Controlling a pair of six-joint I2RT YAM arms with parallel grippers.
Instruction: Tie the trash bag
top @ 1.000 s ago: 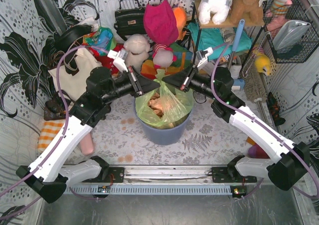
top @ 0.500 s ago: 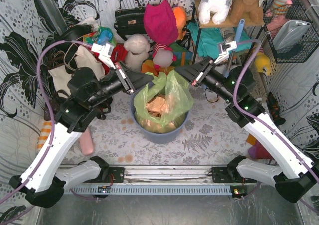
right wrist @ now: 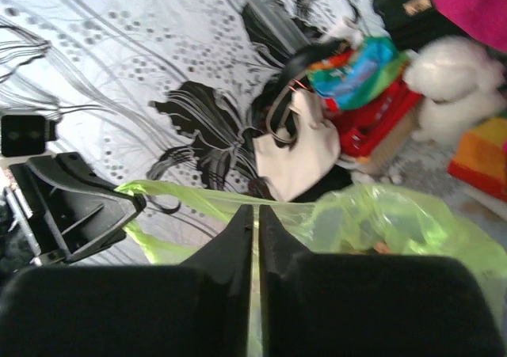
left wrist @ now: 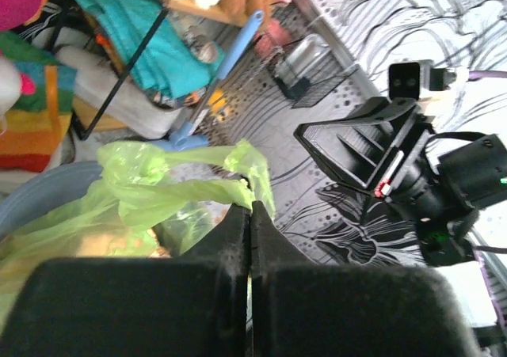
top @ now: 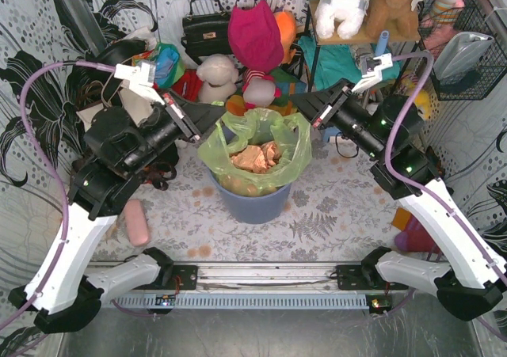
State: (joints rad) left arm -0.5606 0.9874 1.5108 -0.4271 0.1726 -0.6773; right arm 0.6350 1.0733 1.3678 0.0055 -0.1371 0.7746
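Note:
The lime-green trash bag (top: 255, 139) sits in a blue-grey bin (top: 255, 203), with crumpled tan paper showing in its mouth. My left gripper (top: 223, 113) is shut on the bag's left rim, and my right gripper (top: 298, 104) is shut on nothing, just off its right rim. The mouth is wide open between them. In the left wrist view the jaws (left wrist: 251, 205) pinch a fold of the trash bag (left wrist: 150, 184), with the right arm opposite. In the right wrist view a taut strip of the trash bag (right wrist: 396, 214) passes beyond the empty gripper.
Behind the bin lie plush toys (top: 218, 76), a magenta cloth (top: 255, 34), a black handbag (top: 204, 28) and a cream tote (top: 119, 115). A shelf with toys (top: 372, 9) and a wire basket (top: 463, 52) stand at the back right. A pink object (top: 136, 222) lies on the left.
Both grippers have moved apart and toward the back, only the left still holding the bag's rim. The gathered top of the bag has been pulled into a wide mouth.

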